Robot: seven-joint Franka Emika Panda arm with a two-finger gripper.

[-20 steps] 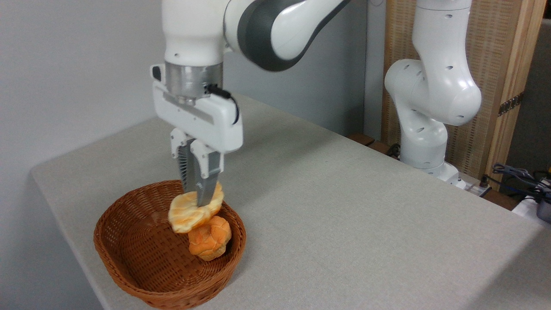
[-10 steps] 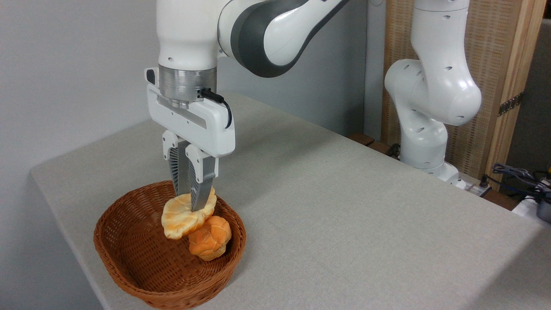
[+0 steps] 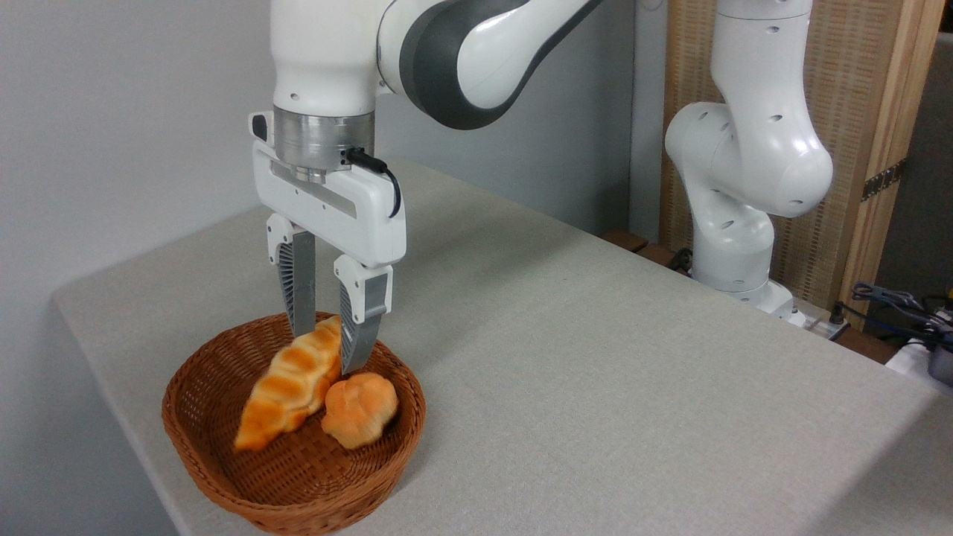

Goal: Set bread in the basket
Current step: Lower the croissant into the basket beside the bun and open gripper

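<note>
Bread (image 3: 287,393) lies in the basket (image 3: 223,484), tilted, w/ its low end down near the left-front of the basket floor & its top end up between the fingers (image 3: 359,327). It looks a bit blurry. The gripper (image 3: 325,339) hangs right over the basket, pointing straight down, & the fingers are spread apart, not squeezing anything; the top tip of the bread is close to the right finger, can't tell if it touches. A small round orange roll (image 3: 359,418) sits in the basket too, just right of the bread, touching it or almost. The basket is brown wicker & sits near the front-left corner of the grey counter (image 3: 595,357). The white robot arm (image 3: 476,52) comes in from the top. Its base (image 3: 737,223) stands at the far right edge of the counter, in front of a wood panel (image 3: 856,112). Some cables (image 3: 893,305) lie far right.
</note>
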